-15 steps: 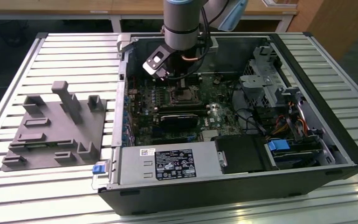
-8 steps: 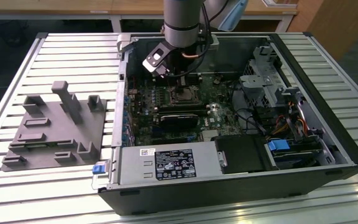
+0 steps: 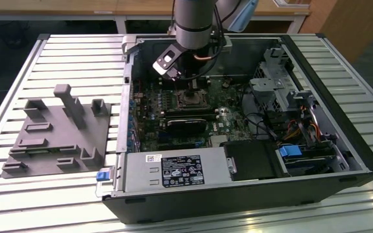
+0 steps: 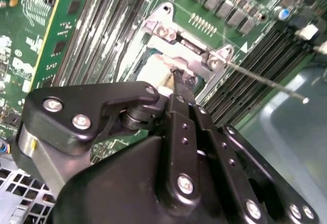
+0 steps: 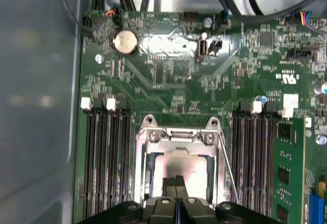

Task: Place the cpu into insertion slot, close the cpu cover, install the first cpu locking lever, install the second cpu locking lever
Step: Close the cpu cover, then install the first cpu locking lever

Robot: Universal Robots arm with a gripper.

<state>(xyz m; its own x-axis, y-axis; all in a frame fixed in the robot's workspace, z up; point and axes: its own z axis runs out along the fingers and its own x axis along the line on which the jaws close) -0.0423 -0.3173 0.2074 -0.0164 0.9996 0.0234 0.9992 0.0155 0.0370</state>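
In the exterior view my gripper [image 3: 190,80] reaches down into the open computer case, just above the insertion slot [image 3: 190,99] on the green board. In both wrist views the pale cpu [image 5: 181,169] [image 4: 149,73] lies in the socket. The silvery cpu cover [image 5: 142,162] [image 4: 171,37] frames it and looks laid down. My gripper [image 5: 176,182] [image 4: 179,78] is shut, with its tips on or just over the near edge of the cover window and nothing between them. One thin locking lever [image 5: 227,165] [image 4: 265,83] stands raised beside the socket.
Long black memory slots [image 5: 104,157] [image 5: 253,152] flank the socket. A black fan [image 3: 186,125], the power supply [image 3: 173,170] and a drive cage [image 3: 283,87] crowd the case. The case wall [image 5: 36,106] runs close by. A grey fixture [image 3: 57,131] sits on the slatted table.
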